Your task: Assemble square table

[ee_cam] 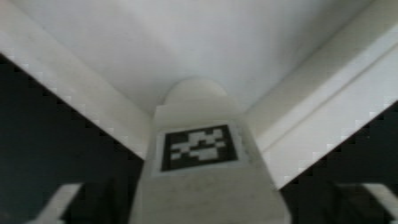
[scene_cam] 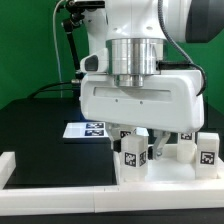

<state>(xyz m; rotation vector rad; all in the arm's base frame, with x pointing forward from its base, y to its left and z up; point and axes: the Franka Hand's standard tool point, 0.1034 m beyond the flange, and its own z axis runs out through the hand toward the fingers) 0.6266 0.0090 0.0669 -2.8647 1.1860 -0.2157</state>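
The square table's white slab point(scene_cam: 165, 172) lies at the front, toward the exterior view's right. One white block leg point(scene_cam: 133, 155) with tags stands on it under my hand. In the wrist view this leg point(ee_cam: 203, 150) fills the middle, its tag facing the camera, and the slab's raised rim point(ee_cam: 80, 75) converges into a corner behind it. My gripper point(scene_cam: 137, 136) is open astride the leg's upper end. The fingertips point(ee_cam: 66, 204) show at both sides, with dark gaps to the leg. Two more legs point(scene_cam: 207, 150) stand at the slab's right.
The marker board point(scene_cam: 84, 129) lies on the black table left of my hand. The long white border rail point(scene_cam: 55, 190) runs along the front and up the left side. A green wall and black cables stand behind.
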